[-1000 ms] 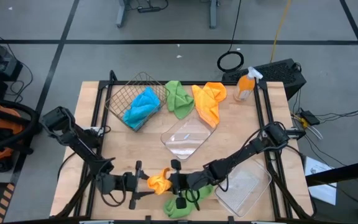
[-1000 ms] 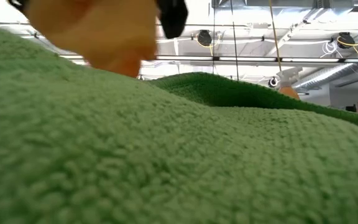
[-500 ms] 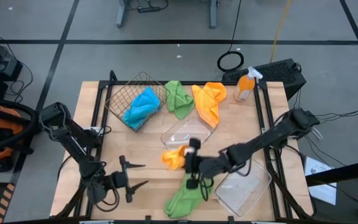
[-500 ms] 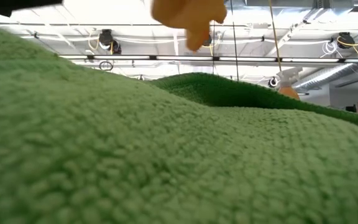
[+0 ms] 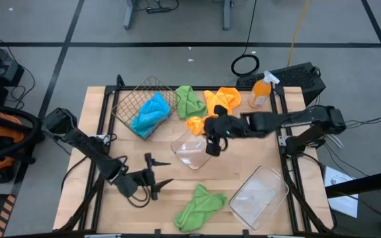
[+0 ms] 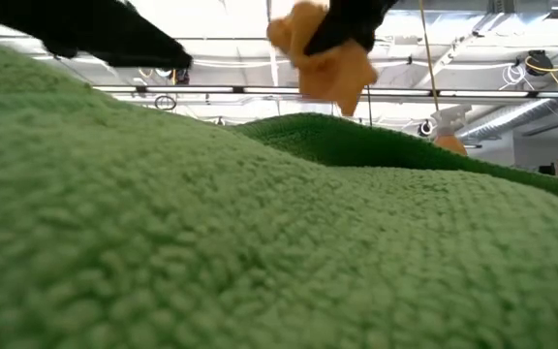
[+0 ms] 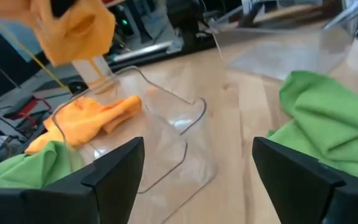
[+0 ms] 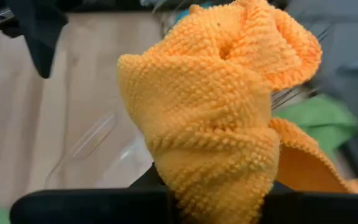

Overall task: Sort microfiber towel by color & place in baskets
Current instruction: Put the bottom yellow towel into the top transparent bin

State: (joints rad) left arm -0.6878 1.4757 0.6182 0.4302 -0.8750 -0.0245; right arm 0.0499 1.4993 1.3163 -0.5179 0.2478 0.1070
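Observation:
My right gripper (image 5: 204, 125) is shut on a bunched orange towel (image 8: 219, 106), held in the air over the far end of the middle clear tray (image 5: 194, 149). A second orange towel (image 5: 222, 106) and a green towel (image 5: 189, 102) lie on the table by the far edge. A blue towel (image 5: 152, 112) lies in the wire basket (image 5: 127, 99). Another green towel (image 5: 200, 205) lies crumpled near the front edge. My left gripper (image 5: 156, 178) stands open over bare wood near the front left, holding nothing. My right gripper pinches a bunched fold (image 8: 213, 180) of the orange towel between its two fingers, several layers together. The fingers come from the table's right side, slanting down. The towel is lifted clear and stands out beyond the fingertips as a crumpled lump (image 5: 195, 124).
A second clear tray (image 5: 260, 195) sits at the near right. An orange spray bottle (image 5: 262, 89) stands at the far right corner. Black rails run along the table's left and right sides. In the low view the near green towel (image 6: 260, 242) fills most of the picture.
My right gripper has risen from the front edge and gone toward the far edge with the orange towel, now lifted clear over the middle tray. The near green towel, which it had been over, is now uncovered. My left gripper has swung a little toward the far edge.

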